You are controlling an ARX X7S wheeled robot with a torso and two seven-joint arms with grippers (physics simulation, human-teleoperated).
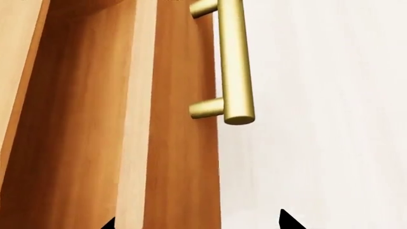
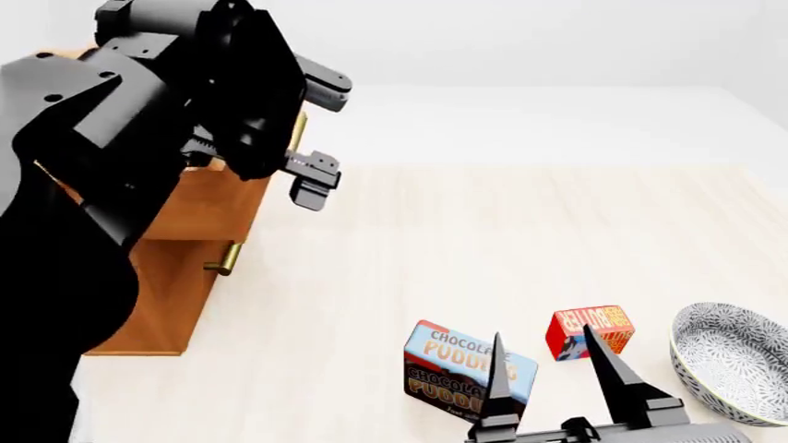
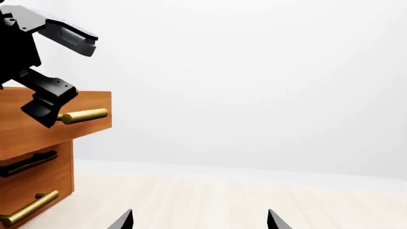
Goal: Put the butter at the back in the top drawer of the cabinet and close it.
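The cabinet [image 2: 185, 277] stands at the left. Its top drawer [image 2: 234, 198] is pulled out, and its brass handle [image 1: 232, 62] also shows in the right wrist view [image 3: 83, 115]. My left gripper [image 2: 317, 134] is open at the drawer front by the handle and holds nothing; in its own view [image 1: 197, 224] the tips straddle the drawer front's edge. The butter [image 2: 591, 330], a small red-and-orange box, lies on the floor at the lower right. My right gripper [image 2: 542, 332] is open and empty, its fingers in front of the butter and the pudding box; it also shows in its own view [image 3: 200, 222].
A blue-and-brown Chocolate Pudding box [image 2: 462, 365] lies left of the butter. A patterned grey bowl [image 2: 739, 355] sits at the right edge. Two lower drawers with bar handles [image 3: 28, 207] are shut. Pale wooden floor [image 2: 493, 231] stretches between the cabinet and the boxes.
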